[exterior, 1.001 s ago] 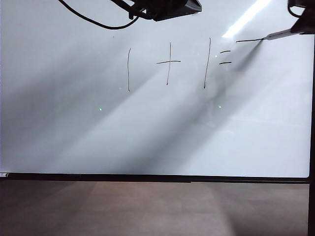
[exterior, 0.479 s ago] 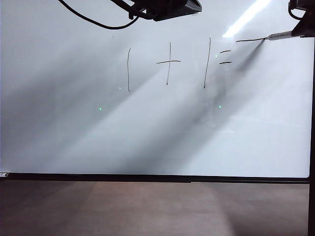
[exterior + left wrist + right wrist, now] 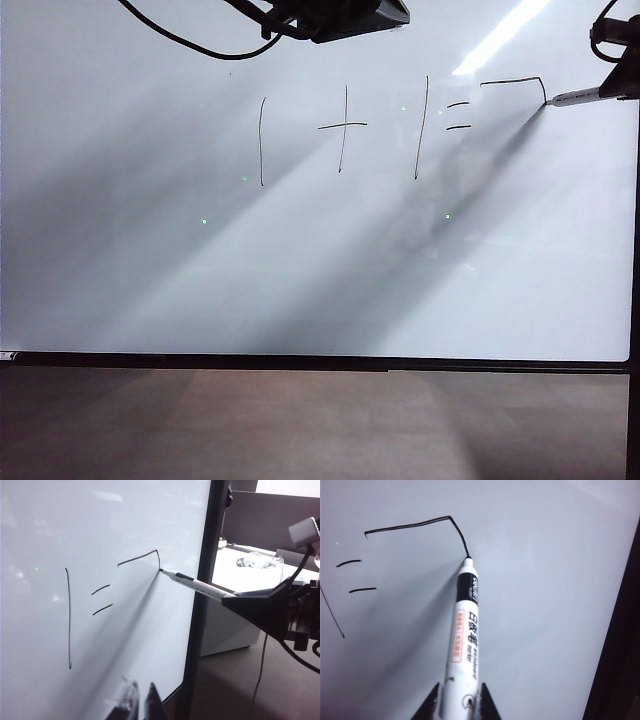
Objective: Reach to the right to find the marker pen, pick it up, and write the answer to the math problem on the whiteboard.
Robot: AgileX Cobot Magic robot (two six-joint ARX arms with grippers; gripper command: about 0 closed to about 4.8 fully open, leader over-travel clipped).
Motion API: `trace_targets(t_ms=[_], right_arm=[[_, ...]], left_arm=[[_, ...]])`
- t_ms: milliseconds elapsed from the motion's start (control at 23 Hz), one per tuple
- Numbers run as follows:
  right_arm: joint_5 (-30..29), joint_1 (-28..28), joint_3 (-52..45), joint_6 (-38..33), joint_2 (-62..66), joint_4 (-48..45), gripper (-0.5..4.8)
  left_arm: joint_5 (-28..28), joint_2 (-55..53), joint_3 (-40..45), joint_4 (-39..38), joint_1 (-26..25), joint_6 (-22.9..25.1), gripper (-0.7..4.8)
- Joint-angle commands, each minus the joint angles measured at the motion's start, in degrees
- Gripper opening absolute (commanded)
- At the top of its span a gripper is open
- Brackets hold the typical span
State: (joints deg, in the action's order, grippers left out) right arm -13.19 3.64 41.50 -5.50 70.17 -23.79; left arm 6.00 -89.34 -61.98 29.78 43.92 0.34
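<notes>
The whiteboard [image 3: 300, 270] fills the exterior view. On it is the math problem [image 3: 345, 128], one plus one with two equals dashes. Right of the dashes stands the answer [image 3: 512, 81] as a top bar with a short downstroke at its right end. The marker pen [image 3: 575, 97] has its dark tip on the board at the foot of that downstroke. My right gripper [image 3: 459, 695] is shut on the pen's white barrel [image 3: 465, 630], at the board's right edge [image 3: 625, 85]. My left gripper [image 3: 142, 700] hangs by the board's top edge [image 3: 340, 12], shut and empty.
The board's black frame [image 3: 202, 605] runs just right of the pen. Beyond it stands a white table [image 3: 250, 575] with crumpled plastic on it. A black cable [image 3: 190, 42] loops down at the top left. A brown surface [image 3: 300, 420] lies below the board.
The pen tip has gone down from the right end of the top bar and left a short downstroke. My right gripper has sunk slightly with it. The left arm has kept still.
</notes>
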Motion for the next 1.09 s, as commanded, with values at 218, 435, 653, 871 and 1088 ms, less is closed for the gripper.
trace_targets(t_ms=[218,435,653,871,1088], right_arm=[[0.39,0.09,-0.07,-0.04,1.03,0.83,-0.06],[-0.46,0.07,-0.07,-0.09,2.45,0.94,-0.06],[-0.7,0.07,-0.07,-0.11,1.92,0.44,-0.06],[-1.7,0.04,-0.07,-0.42,1.66,2.01,-0.06],[-1.95,-1.2,-0.07,-0.39,1.36,2.25,-0.06]], left_arm=[[0.28,0.24,-0.13,0.7,-0.04,-0.15,0.27],[0.28,0.24,-0.11,0.7,-0.04,-0.15,0.27],[0.28,0.24,-0.11,0.7,-0.04,-0.15,0.27],[0.28,0.24,-0.11,0.7,-0.04,-0.15,0.27],[0.26,0.24,-0.11,0.7,-0.04,-0.15,0.27]])
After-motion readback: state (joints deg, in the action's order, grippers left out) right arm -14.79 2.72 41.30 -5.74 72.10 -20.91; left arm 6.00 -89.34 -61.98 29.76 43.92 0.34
